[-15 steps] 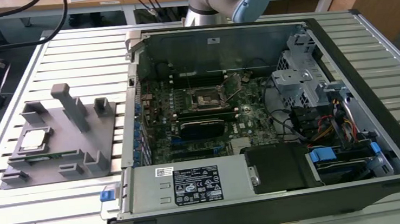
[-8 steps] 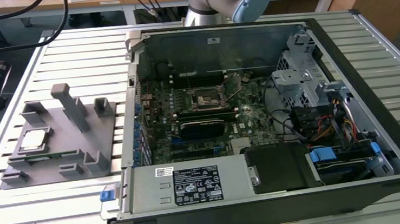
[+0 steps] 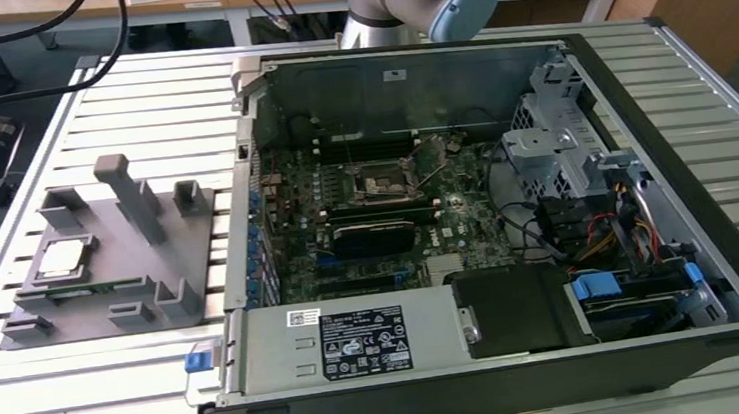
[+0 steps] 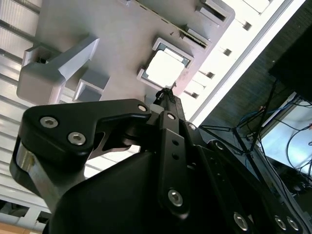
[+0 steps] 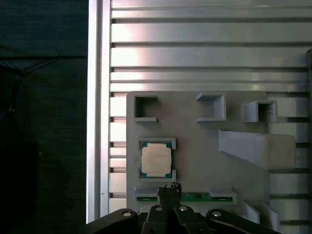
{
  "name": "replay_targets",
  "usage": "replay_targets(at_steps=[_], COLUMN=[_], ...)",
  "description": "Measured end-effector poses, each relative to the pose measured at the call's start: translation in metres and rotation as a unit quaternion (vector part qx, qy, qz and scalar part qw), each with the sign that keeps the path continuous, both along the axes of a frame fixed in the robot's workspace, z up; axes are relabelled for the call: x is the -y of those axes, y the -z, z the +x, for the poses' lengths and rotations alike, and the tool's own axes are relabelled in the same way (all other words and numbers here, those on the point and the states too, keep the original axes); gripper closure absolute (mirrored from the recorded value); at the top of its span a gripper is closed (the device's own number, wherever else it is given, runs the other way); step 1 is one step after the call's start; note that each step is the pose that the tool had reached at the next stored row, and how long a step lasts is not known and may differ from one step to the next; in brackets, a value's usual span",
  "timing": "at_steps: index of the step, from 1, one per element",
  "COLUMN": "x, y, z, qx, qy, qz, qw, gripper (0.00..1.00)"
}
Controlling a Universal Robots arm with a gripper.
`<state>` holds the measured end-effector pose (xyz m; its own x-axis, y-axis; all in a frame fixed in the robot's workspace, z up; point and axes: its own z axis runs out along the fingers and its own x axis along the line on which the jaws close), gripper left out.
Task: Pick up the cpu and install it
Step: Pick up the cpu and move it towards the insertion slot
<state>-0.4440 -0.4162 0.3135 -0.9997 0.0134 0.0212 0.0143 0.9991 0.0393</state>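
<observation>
The small flat square cpu with a shiny silver-grey metal top [image 3: 64,258] lies flat in a shallow framed pocket on the grey plastic fixture plate [image 3: 105,272]. In the exterior view, this plate stands on the slatted aluminium table [image 3: 133,408] at nine o'clock from the open black computer case [image 3: 684,129], that is, on the exterior view's left. On the plate itself, the cpu is near the nine o'clock edge. The empty square socket on the green motherboard [image 3: 378,181] is at about three o'clock from the cpu, well apart from it.

The black gripper [image 5: 169,187] hangs above the plate and touches nothing. Its two fingers seem pressed together at the tips, and nothing is held between them. If the way the fingers point is taken as twelve o'clock, the cpu [image 5: 156,161] lies a little to the eleven o'clock side, near the tips but clear of them. The second wrist view agrees: the cpu [image 4: 165,67] is just beyond the gripper [image 4: 165,93]. The chip is almost square, so in my judgement no long axis matters here. Its edges run parallel to the sides of the plate.
</observation>
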Motion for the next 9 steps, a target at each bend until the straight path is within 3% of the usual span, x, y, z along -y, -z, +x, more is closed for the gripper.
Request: replay_targets(at_steps=[4, 6, 8, 9], x=[0.0006, 0.0008, 0.0017, 0.0017], y=[0.0037, 0.0056, 0.0080, 0.0092], z=[0.0000, 0.0000, 0.0000, 0.0000], qx=[-0.0006, -0.0017, -0.0018, -0.0018], qy=[-0.006, -0.009, -0.011, -0.013], qz=[0.0000, 0.0000, 0.0001, 0.0002], qw=[1.0000, 1.0000, 0.9999, 0.9999], gripper=[0.89, 0.83, 0.71, 0.71])
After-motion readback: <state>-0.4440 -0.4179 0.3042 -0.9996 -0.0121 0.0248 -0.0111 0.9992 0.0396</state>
